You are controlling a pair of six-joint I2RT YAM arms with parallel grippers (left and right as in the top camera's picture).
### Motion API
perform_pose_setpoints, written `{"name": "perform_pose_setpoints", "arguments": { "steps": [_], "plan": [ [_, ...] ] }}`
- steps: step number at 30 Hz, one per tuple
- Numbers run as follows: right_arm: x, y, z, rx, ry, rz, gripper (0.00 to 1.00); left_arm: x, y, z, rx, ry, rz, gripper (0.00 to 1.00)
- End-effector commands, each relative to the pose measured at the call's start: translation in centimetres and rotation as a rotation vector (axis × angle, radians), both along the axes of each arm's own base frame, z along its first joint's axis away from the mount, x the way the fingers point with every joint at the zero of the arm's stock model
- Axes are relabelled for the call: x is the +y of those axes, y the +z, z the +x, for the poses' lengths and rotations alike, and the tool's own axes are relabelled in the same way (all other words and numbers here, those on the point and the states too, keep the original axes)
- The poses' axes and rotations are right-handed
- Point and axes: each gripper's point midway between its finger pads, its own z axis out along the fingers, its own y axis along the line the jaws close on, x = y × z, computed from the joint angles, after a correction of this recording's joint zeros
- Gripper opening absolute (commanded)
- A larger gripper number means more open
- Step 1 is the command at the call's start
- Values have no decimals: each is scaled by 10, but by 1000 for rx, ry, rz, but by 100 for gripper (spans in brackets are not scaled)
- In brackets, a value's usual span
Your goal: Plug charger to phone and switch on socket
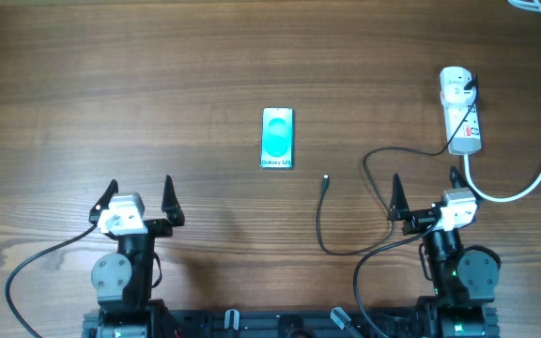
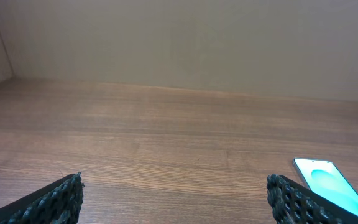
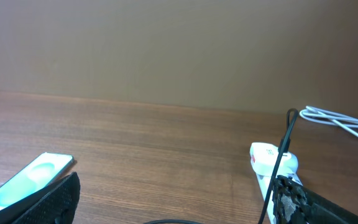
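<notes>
Overhead view, from left to right: the left gripper [image 1: 140, 188], with black fingers on a white body, stands left of the small rectangular cyan-screened phone [image 1: 277, 138] and nearer to the robot. Its jaws are wide open and empty. The phone lies flat on the brown wooden table [image 1: 111, 84], untouched.

Right of the phone lies the thin black charger [image 1: 320, 221]; its small connector tip points toward the far edge. Further right is the right gripper [image 1: 425, 188], also wide open and holding nothing. The white elongated socket [image 1: 460, 117] with its white cord [image 1: 533, 188] is far right of the phone.

I think the phone may slide when the connector is pushed, if nothing holds it. The cable passes very near the right gripper, so it may snag.
</notes>
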Motion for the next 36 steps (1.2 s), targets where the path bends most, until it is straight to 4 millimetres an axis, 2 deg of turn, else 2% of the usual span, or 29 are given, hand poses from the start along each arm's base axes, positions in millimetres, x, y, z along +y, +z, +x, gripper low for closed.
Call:
{"name": "perform_pose_setpoints", "arguments": {
  "steps": [1,33,34,35,36],
  "plan": [
    [-3,2,0,-9,-18,-2,100,3,-2,0,1,10,15,100],
    [-3,2,0,-9,-18,-2,100,3,-2,0,0,10,16,100],
    [-3,2,0,-9,-18,-2,100,1,-1,0,-3,1,8,100],
    [-3,2,0,-9,-18,-2,100,-20,1,0,-12,-114,-62,100],
    [-3,2,0,-9,-18,-3,100,-56,8,-6,-18,-325,-180,100]
  ]
}}
